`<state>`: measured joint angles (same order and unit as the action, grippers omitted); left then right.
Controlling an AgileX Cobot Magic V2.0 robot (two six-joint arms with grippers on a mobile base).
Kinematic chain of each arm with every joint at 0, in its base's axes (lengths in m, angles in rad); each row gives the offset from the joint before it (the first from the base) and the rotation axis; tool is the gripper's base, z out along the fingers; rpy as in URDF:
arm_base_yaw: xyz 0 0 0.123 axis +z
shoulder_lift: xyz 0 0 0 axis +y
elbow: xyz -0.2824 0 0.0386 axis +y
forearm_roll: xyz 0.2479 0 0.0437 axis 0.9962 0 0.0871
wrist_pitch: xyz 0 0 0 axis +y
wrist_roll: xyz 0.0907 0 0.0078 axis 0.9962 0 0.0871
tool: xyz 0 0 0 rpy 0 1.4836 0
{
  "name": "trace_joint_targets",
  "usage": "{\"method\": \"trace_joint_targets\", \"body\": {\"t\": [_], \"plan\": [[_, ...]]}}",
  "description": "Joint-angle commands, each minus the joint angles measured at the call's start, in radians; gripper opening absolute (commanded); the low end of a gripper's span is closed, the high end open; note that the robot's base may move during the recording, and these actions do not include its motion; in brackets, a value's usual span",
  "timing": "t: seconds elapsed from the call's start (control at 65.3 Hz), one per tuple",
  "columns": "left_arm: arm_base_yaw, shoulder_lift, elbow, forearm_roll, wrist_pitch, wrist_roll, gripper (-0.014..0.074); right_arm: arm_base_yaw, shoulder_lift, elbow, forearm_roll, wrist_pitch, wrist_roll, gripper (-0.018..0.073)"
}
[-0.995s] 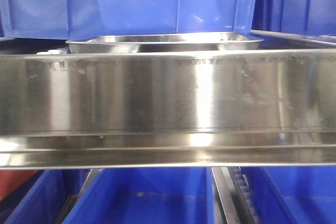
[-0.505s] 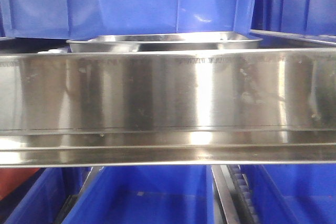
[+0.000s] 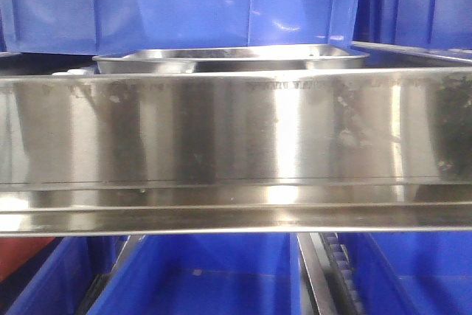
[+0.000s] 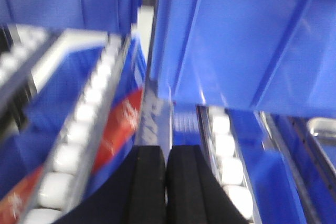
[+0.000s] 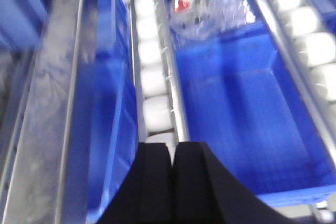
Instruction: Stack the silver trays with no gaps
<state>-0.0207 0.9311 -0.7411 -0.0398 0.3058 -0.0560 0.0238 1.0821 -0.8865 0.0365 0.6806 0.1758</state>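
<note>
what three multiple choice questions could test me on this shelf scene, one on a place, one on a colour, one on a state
1. In the front view, where is the tray?
A. showing over the steel rail, below a bin
B. held in a gripper
C. on the floor

2. What colour are the bins?
A. green
B. blue
C. grey

3. How do the fingers of the left gripper stand?
A. wide open
B. clamped on a tray
C. closed together, holding nothing

Answers:
1 A, its shiny rim shows between the rail's top edge and the bin.
2 B, every bin in all three views is blue.
3 C, the black pads meet with nothing between them.
</note>
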Motion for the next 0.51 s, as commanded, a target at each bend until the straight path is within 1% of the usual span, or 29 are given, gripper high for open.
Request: {"method": "trace_joint_targets", "body": {"t": [0.0, 0.061, 0.107, 0.138, 0.153, 0.168, 0.184, 0.214, 0.275, 0.337, 0.367, 0.49], "plan": [[-0.03, 0.076, -0.095, -0.017, 0.054, -0.001, -0.0009, 0.076, 0.068, -0.084, -0.019, 0.034, -0.029, -0.0076], [-0.071, 0.141, -0.16, 0.002, 0.097, -0.001, -0.0011, 0.125, 0.119, -0.13, -0.053, 0.057, 0.002, -0.0073], [-0.108, 0.195, -0.218, 0.02, 0.143, -0.005, -0.0016, 0.172, 0.174, -0.185, -0.104, 0.086, 0.069, -0.0064], [-0.134, 0.234, -0.258, 0.032, 0.18, -0.025, -0.0016, 0.195, 0.201, -0.221, -0.134, 0.104, 0.107, -0.0064], [-0.149, 0.266, -0.291, 0.051, 0.212, -0.049, -0.0016, 0.211, 0.221, -0.244, -0.162, 0.12, 0.135, -0.0064], [-0.159, 0.274, -0.299, 0.055, 0.219, -0.068, -0.0016, 0.227, 0.242, -0.259, -0.175, 0.14, 0.161, -0.0064], [-0.175, 0.298, -0.324, 0.072, 0.242, -0.101, -0.0016, 0.236, 0.255, -0.274, -0.186, 0.153, 0.176, -0.0064], [-0.19, 0.33, -0.36, 0.091, 0.272, -0.137, -0.0016, 0.254, 0.28, -0.314, -0.206, 0.184, 0.201, -0.0064], [-0.235, 0.392, -0.431, 0.163, 0.337, -0.248, -0.0016, 0.282, 0.329, -0.381, -0.213, 0.255, 0.235, -0.0064], [-0.272, 0.457, -0.509, 0.229, 0.4, -0.324, -0.0016, 0.306, 0.375, -0.448, -0.213, 0.308, 0.253, -0.0064], [-0.293, 0.484, -0.541, 0.246, 0.427, -0.356, -0.0016, 0.319, 0.404, -0.488, -0.213, 0.342, 0.261, -0.0064], [-0.359, 0.584, -0.661, 0.253, 0.528, -0.381, -0.0016, 0.348, 0.498, -0.609, -0.213, 0.43, 0.286, -0.0064]]}}
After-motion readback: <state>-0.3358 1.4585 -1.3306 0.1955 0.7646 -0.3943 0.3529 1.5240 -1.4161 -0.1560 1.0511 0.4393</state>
